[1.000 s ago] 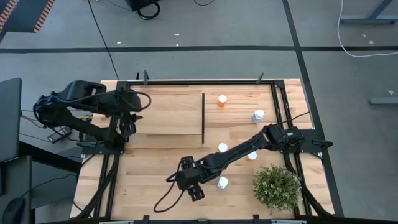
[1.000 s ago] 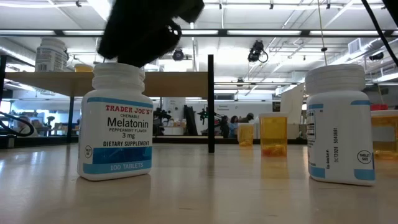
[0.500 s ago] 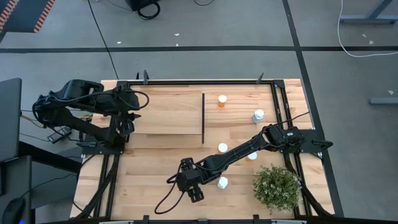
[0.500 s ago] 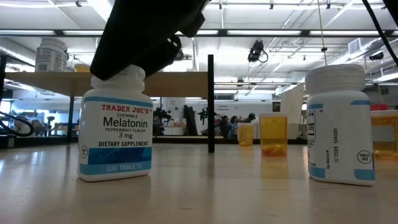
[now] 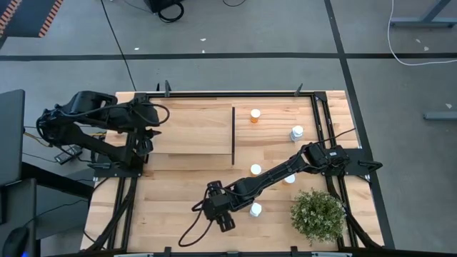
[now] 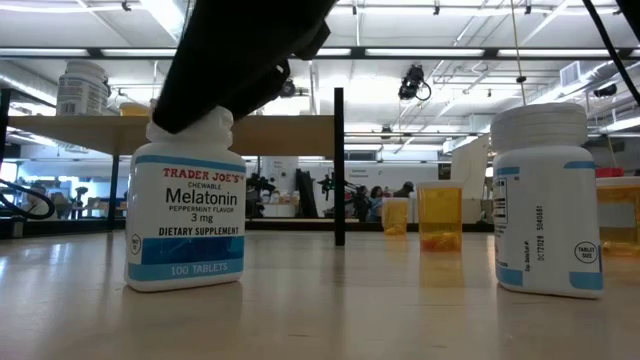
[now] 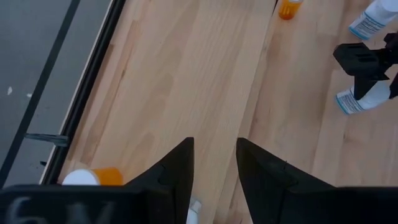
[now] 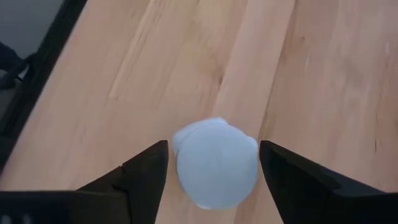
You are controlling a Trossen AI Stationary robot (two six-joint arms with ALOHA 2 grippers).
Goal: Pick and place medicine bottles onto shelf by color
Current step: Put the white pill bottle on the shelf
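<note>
Melatonin bottle [image 6: 186, 205] — "TRADER JOE'S", "3 mg", "100 TABLETS" — cap between right gripper's [image 8: 214, 163] parted jaws.

shelf [image 5: 193, 128] left of the black divider [image 5: 233, 135] is mostly bare, wide approach; right arm [image 5: 271, 178] stretches across mid-table, bottles [image 5: 255, 170] hug it, plant [image 5: 318, 214] blocks the near right corner

Bright even overhead light from ceiling strip lamps [image 6: 420, 50], soft faint shadows on the wooden tabletop [image 5: 178, 207], pale cap [image 8: 216, 163] blurred in the right wrist view, distant room slightly soft
</note>
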